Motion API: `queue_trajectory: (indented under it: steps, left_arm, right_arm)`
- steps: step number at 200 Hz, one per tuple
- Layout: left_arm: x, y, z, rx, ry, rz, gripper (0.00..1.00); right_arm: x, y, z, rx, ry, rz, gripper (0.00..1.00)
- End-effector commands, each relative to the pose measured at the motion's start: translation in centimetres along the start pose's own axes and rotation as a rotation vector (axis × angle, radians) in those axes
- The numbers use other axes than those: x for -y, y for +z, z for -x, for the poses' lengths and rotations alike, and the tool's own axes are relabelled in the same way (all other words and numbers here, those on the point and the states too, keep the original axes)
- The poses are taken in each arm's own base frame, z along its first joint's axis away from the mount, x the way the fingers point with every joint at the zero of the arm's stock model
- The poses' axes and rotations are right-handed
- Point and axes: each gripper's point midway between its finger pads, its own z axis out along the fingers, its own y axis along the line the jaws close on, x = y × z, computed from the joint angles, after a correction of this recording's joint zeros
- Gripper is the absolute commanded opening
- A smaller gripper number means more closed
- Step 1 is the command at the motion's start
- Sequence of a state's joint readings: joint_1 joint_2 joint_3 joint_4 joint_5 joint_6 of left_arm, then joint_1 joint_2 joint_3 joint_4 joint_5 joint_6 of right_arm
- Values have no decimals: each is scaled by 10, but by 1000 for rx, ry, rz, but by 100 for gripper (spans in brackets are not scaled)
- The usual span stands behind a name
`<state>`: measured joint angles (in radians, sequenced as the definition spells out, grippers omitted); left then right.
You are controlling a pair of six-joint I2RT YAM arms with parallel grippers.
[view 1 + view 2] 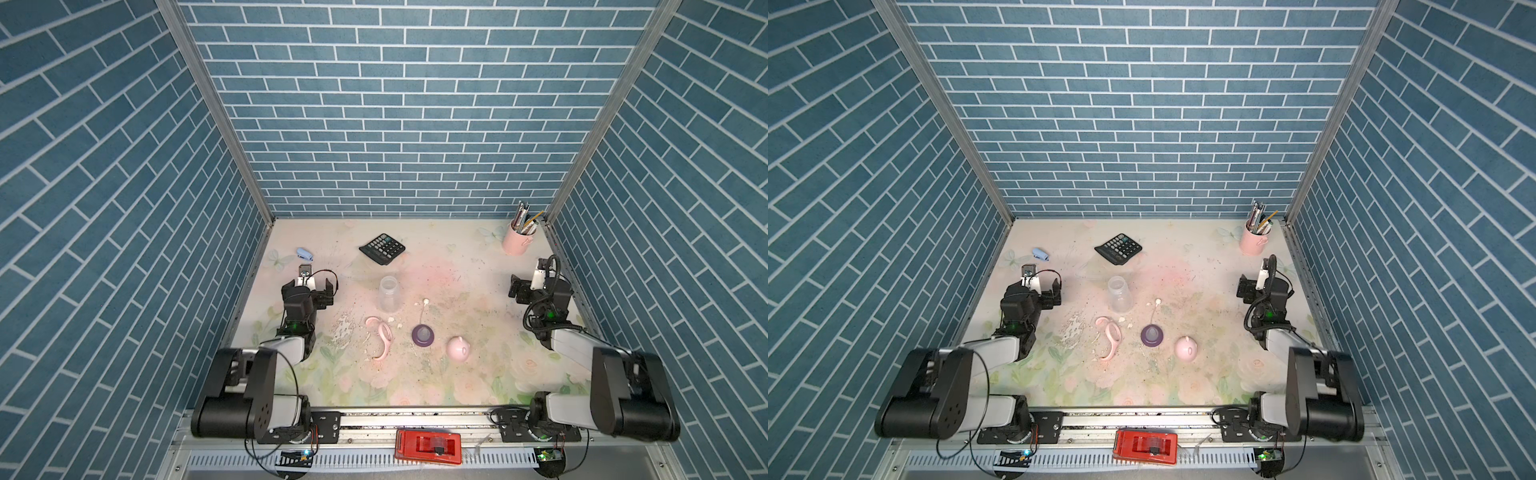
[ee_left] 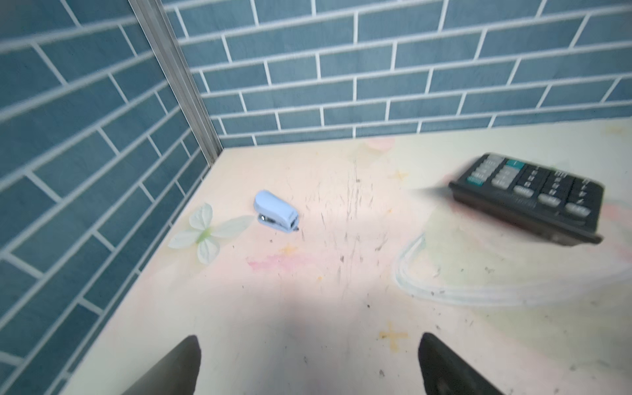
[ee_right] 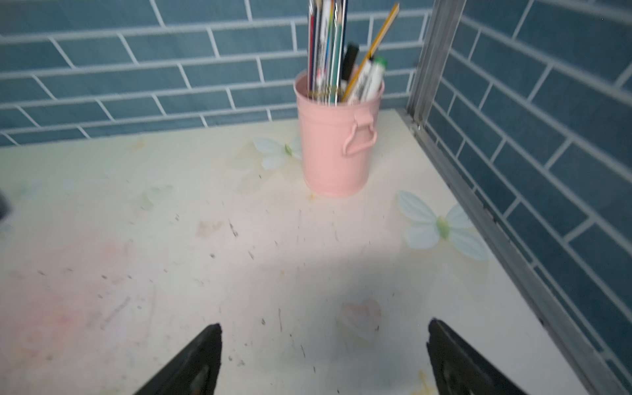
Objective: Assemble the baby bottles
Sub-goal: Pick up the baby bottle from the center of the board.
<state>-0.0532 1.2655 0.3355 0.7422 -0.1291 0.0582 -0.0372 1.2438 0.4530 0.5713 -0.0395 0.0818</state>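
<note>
**On the counter (image 1: 457, 266), nothing is joined yet**

Between the left gripper (image 2: 307, 345) and the right gripper (image 3: 325, 331), the baby bottle lies in loose parts. Both grippers are wide open and hold nothing. The see-through bottle body (image 1: 387, 294) stands up, mouth on top, closest to the left gripper. That is likely so the other parts can go on. The pink handle ring (image 1: 381, 336), purple collar (image 1: 423, 334) with its straw (image 1: 423, 313), and pink dome cap (image 1: 458, 348) sit apart, easy to grab.
</note>
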Motion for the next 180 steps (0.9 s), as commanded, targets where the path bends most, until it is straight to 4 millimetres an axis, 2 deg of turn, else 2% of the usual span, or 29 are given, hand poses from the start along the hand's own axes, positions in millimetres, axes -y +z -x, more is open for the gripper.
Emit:
queue_trajectory:
  steps: [1, 23, 44, 70, 94, 121, 180]
  left_arm:
    - [9, -12, 23, 11, -32, -52, 100]
    - [27, -21, 45, 34, -3, -102, 100]
    - [47, -24, 55, -8, 62, -153, 100]
    - [55, -27, 55, -27, 40, -189, 100]
    - [56, -33, 50, -32, 17, -207, 100]
    - [56, -41, 42, -53, 13, -220, 100]
    - [50, -54, 23, -73, 0, -209, 100]
  right_arm:
    - [-33, -13, 23, -14, 36, 153, 99]
    - [-74, -19, 34, -39, 6, 285, 99]
    - [-124, -26, 38, -71, -38, 443, 98]
    - [-184, -35, 32, -130, -139, 608, 98]
    - [-229, -45, 21, -175, -190, 740, 98]
    - [-271, -53, 2, -214, -256, 825, 92]
    - [-342, -65, -26, -231, -350, 977, 95]
